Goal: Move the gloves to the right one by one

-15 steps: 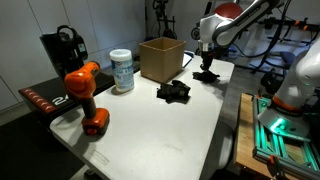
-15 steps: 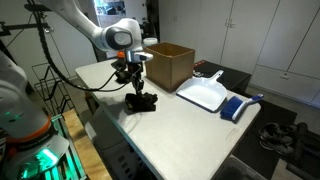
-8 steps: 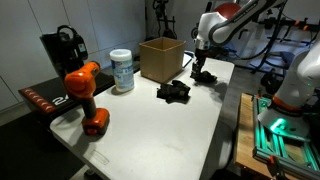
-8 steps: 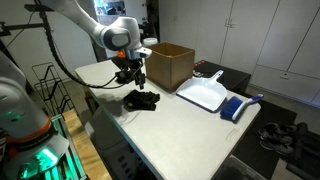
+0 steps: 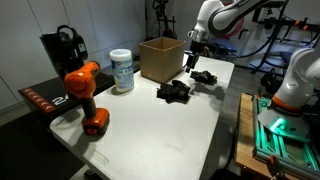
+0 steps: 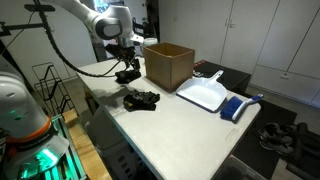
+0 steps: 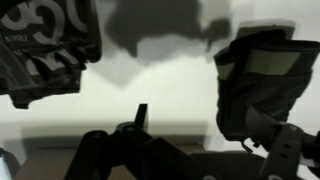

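Two dark gloves show on the white table. One glove lies flat to one side of my gripper. The other glove lies crumpled nearer the table's middle. My gripper hangs over bare table between the two gloves, open and holding nothing. In the wrist view the dark gloves lie wide apart, with bare white table between them and the gripper's dark fingers along the bottom edge.
A cardboard box stands right beside the gripper. An orange drill, a white tub and a black device sit at one end. A white dustpan and a blue brush lie at the other.
The gripper has opened and let go of the glove, which now lies on the table. The arm has risen and moved sideways away from it.
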Robot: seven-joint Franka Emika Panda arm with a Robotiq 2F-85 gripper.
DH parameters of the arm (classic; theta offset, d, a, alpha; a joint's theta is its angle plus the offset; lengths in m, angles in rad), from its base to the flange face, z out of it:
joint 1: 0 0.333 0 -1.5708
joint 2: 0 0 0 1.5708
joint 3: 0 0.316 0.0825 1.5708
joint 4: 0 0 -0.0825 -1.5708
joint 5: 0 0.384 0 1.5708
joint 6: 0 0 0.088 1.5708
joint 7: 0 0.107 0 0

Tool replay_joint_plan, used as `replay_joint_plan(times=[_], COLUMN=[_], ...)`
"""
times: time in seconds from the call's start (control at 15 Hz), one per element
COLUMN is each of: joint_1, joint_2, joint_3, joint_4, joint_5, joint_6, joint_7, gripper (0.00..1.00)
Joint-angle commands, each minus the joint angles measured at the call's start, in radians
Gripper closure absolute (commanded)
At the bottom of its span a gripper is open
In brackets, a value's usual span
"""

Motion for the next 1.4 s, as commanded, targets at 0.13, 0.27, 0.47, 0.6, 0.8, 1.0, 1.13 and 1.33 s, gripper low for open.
replay_joint_plan(times=[0.13, 0.27, 0.47, 0.6, 0.8, 1.0, 1.13, 1.33], joint_1=[0.057, 0.063, 0.057, 0.05, 0.045, 0.041, 0.038, 0.034], joint_2=[0.129, 0.173, 0.229, 0.253, 0.278, 0.294, 0.3, 0.304], joint_3=[0.034, 0.052, 0.073, 0.081, 0.084, 0.084, 0.083, 0.082], joint_4=[0.148, 0.189, 0.23, 0.246, 0.267, 0.285, 0.296, 0.309], joint_5=[0.12, 0.144, 0.141, 0.14, 0.12, 0.118, 0.118, 0.116], joint_6=[-0.102, -0.133, -0.158, -0.17, -0.203, -0.237, -0.258, -0.277], joint_7=[-0.058, -0.074, -0.081, -0.09, -0.084, -0.082, -0.076, -0.073], gripper=[0.0, 0.0, 0.25, 0.3, 0.55, 0.77, 0.92, 1.0])
